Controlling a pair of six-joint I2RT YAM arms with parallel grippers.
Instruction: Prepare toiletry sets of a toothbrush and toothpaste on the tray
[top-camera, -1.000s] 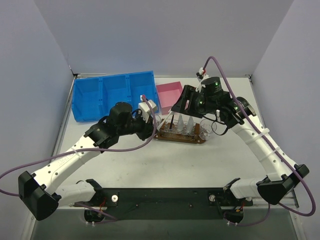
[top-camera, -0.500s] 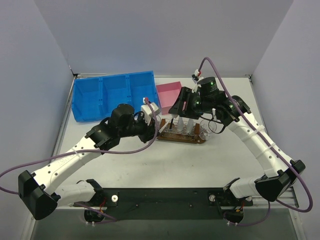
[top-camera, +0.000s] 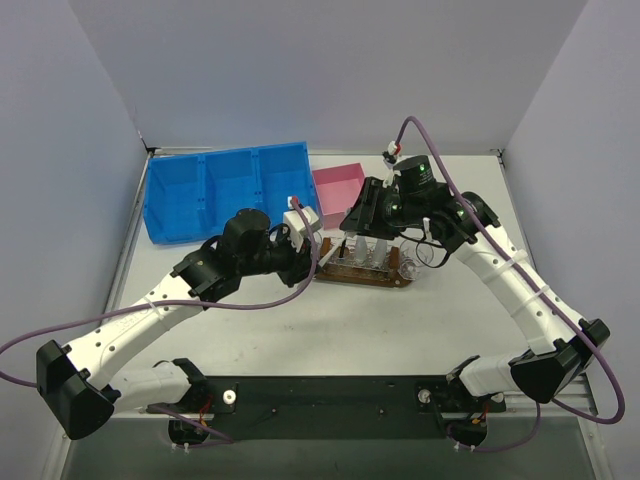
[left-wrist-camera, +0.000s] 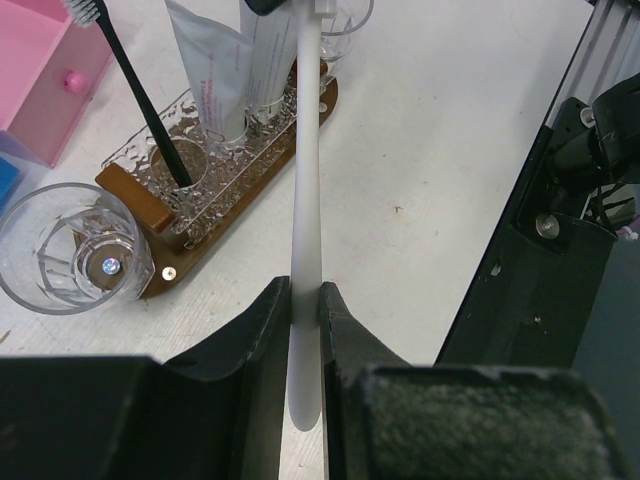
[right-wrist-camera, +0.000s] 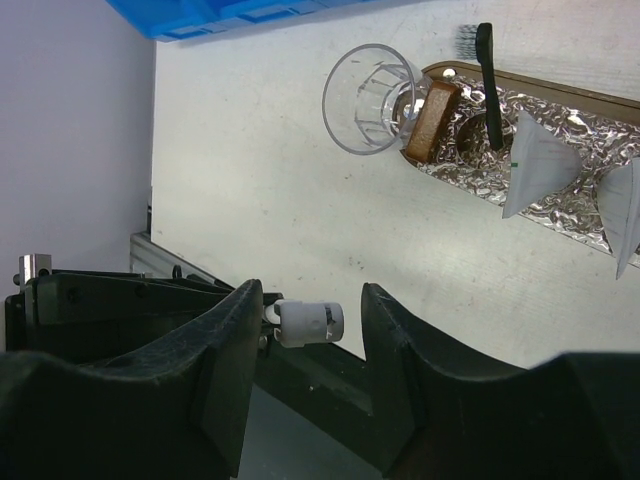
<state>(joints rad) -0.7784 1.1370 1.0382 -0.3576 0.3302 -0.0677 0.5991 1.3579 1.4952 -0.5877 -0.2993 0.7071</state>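
The dark wooden tray (top-camera: 385, 280) lies mid-table and holds a row of clear cups. In the left wrist view one cup (left-wrist-camera: 185, 165) on the tray (left-wrist-camera: 150, 215) holds a black toothbrush (left-wrist-camera: 140, 90), and two white toothpaste tubes (left-wrist-camera: 215, 70) stand in the cups beside it. My left gripper (top-camera: 302, 258) is shut on a white toothbrush (left-wrist-camera: 306, 200), which points over the tray. My right gripper (top-camera: 358, 225) hangs open and empty above the tray's far side. Its view shows the black toothbrush (right-wrist-camera: 487, 80) and the tubes (right-wrist-camera: 535, 160).
A loose clear cup (left-wrist-camera: 70, 260) stands on the table at the tray's left end, also in the right wrist view (right-wrist-camera: 370, 95). Another clear cup (top-camera: 410, 265) is at the right end. The blue bin (top-camera: 230, 190) and pink box (top-camera: 338, 185) stand behind.
My left gripper has shifted slightly right toward the tray with the white toothbrush. My right wrist has moved a little left and to the front over the tray.
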